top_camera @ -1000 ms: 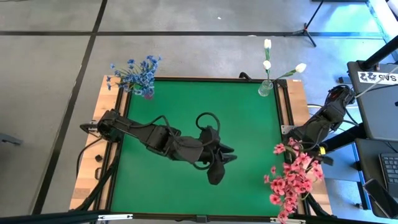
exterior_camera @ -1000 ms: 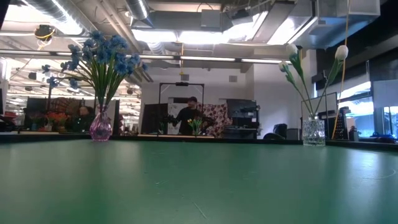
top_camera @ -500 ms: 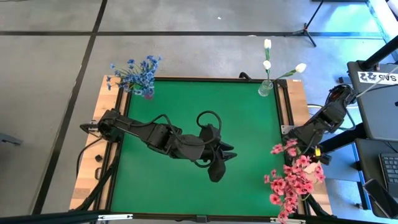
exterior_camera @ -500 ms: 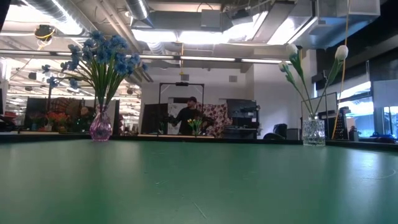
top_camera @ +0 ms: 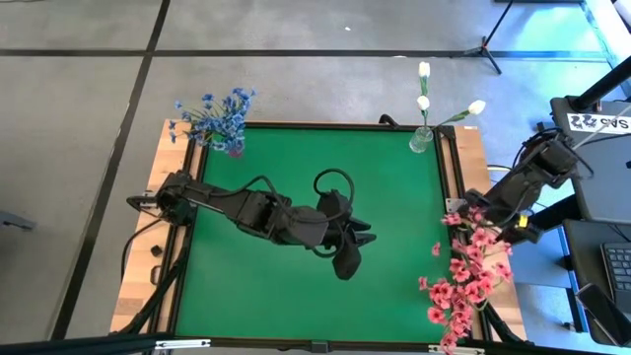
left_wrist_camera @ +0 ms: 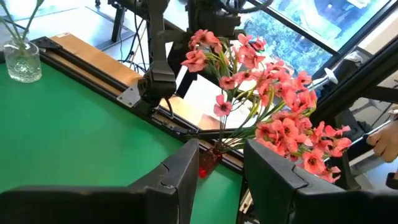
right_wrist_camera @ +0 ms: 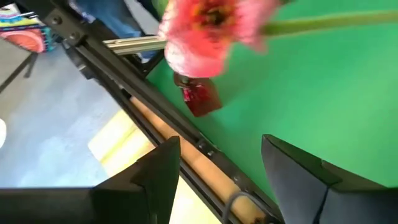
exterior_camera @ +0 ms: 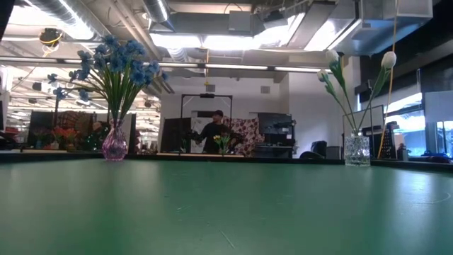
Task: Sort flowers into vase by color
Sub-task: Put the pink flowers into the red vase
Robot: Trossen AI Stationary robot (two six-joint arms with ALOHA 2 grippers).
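The pink flowers [top_camera: 465, 281] stand in a small red vase [left_wrist_camera: 208, 163] at the table's near right corner. The blue flowers [top_camera: 212, 118] sit in a purple vase [exterior_camera: 115, 145] at the far left corner. White tulip buds [top_camera: 424, 99] stand in a clear glass vase [exterior_camera: 357, 150] at the far right. My left gripper [left_wrist_camera: 221, 180] is open above the table's middle [top_camera: 350, 251], facing the pink flowers. My right gripper [right_wrist_camera: 217, 177] is open beside the upper pink blooms [top_camera: 490, 209], with one blurred bloom [right_wrist_camera: 208, 28] close before its camera.
A wooden border and dark rail [left_wrist_camera: 134, 93] run along the table's right edge. Outside it is the right arm's base [top_camera: 552, 163]. A person [exterior_camera: 212, 131] stands far off in the room behind. Open green mat [top_camera: 266, 163] lies between the vases.
My right arm has drawn back toward the table's right edge and the far side, away from the pink flowers. The upper pink blooms now sit a little farther toward the far edge. My left gripper has edged slightly toward the far side.
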